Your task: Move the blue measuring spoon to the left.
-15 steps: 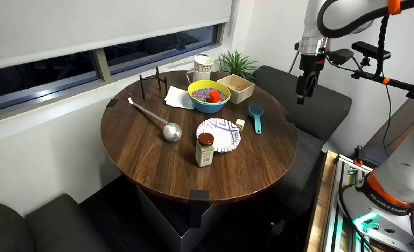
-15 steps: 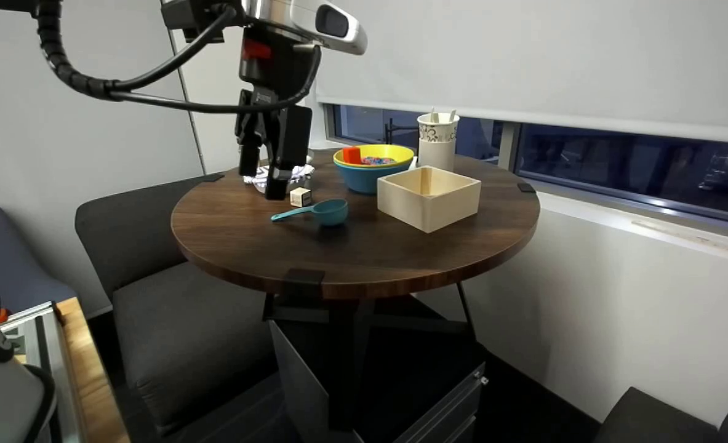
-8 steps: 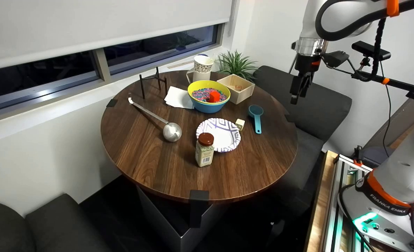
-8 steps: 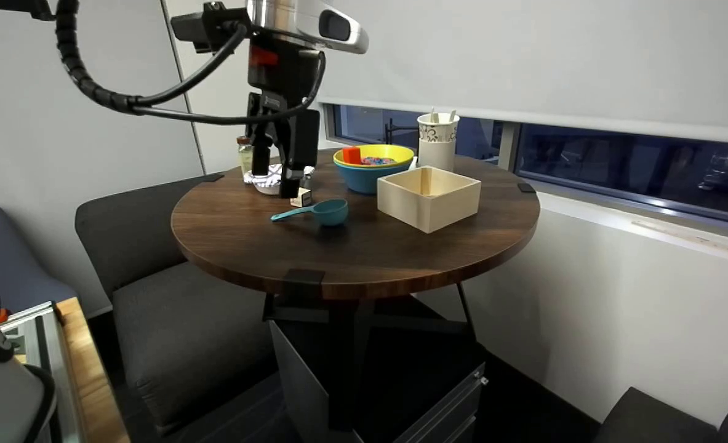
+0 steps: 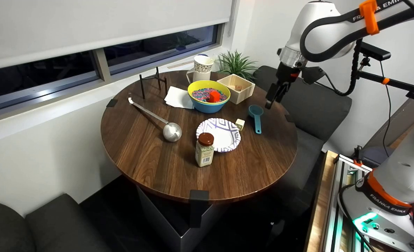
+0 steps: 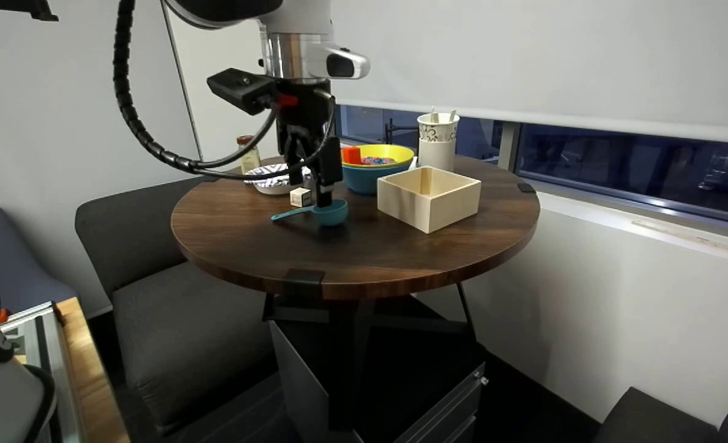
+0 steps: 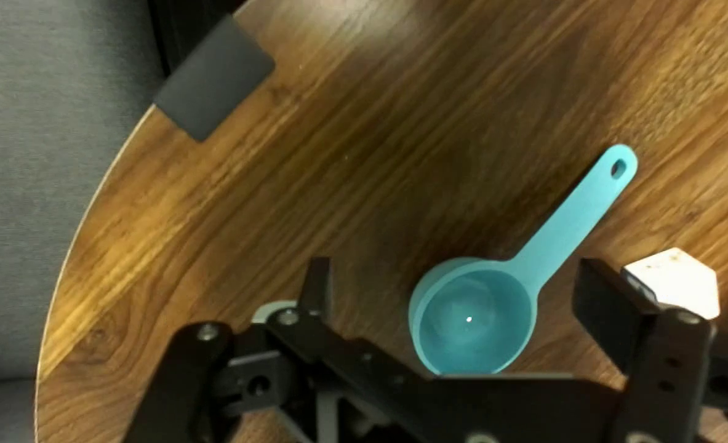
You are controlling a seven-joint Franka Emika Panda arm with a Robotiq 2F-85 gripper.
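In the wrist view, the gripper (image 7: 454,283) has its fingers spread apart, the cup of the blue measuring spoon (image 7: 528,268) showing between them (a hole pierces its handle). In an exterior view, it lies on the tabletop (image 5: 165,168) beside a small cube (image 5: 240,124). In an exterior view, a wooden box (image 6: 404,201) stands nearby.

In the wrist view, the round brown wooden table (image 7: 339,154) is washed by glare at the top, and a pinpoint highlight is caught in the teal-blue plastic measuring spoon (image 7: 517,277). In both exterior views, deep shadow is seen below the table.
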